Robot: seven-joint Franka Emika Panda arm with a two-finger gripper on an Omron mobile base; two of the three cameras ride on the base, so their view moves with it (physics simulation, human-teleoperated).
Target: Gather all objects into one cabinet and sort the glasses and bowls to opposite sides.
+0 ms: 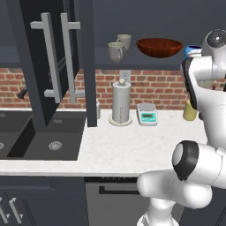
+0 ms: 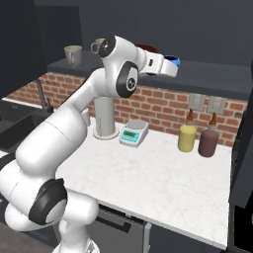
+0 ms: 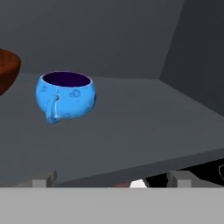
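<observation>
Kitchen setting. A red brick backsplash (image 1: 154, 86) runs behind a white marble counter (image 1: 132, 148). A dark sink basin (image 1: 48, 141) is set into the counter at left. Dark lower cabinets (image 1: 39, 201) stand beneath. Two wall switch plates (image 2: 207, 104) are mounted on the brick.

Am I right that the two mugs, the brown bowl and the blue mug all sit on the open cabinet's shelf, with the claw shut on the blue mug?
Not quite. The claw is open and short of the blue mug, as the hand view shows. The rest holds: mugs and brown bowl share that shelf.
</observation>
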